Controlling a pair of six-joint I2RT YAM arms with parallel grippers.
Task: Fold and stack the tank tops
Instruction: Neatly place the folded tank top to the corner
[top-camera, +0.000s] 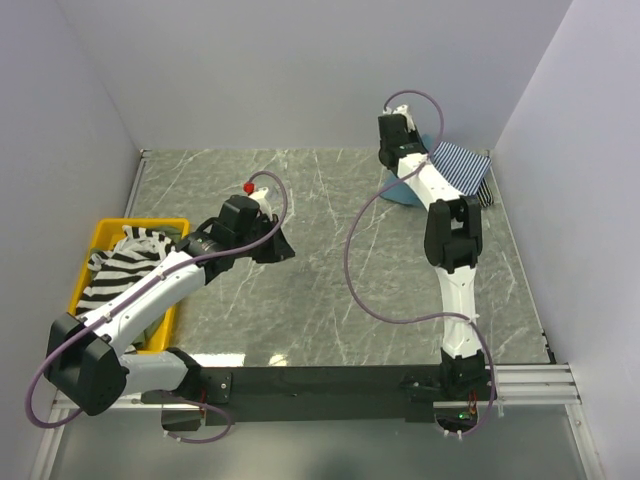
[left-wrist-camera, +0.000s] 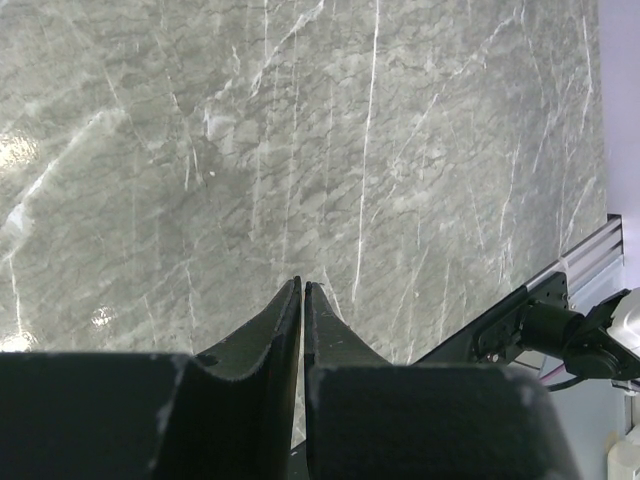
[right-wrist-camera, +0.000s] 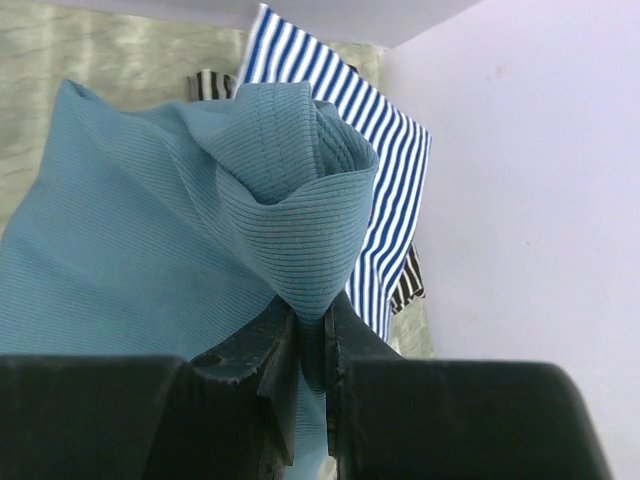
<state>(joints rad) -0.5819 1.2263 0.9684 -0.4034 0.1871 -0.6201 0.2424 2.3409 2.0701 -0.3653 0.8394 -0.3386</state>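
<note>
On marbled table (top-camera: 320, 270) between walls (top-camera: 300, 70), right jaws clamp teal top (right-wrist-camera: 130, 230); left jaws together.

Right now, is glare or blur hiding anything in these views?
Top view: sharp, two glare patches low on the table. Left wrist: glare at far left, left pincer dark. Right wrist: teal top crisp, right pincer dark, no glare.

A yellow plastic bin (top-camera: 150, 226) is seen at the left of the top view, set on a grey marbled table top (top-camera: 330, 290). The table top is enclosed by pale walls (top-camera: 300, 70) at the upper, left and right sides. An aluminium rail (top-camera: 540, 383) is seen at the lower right.
</note>
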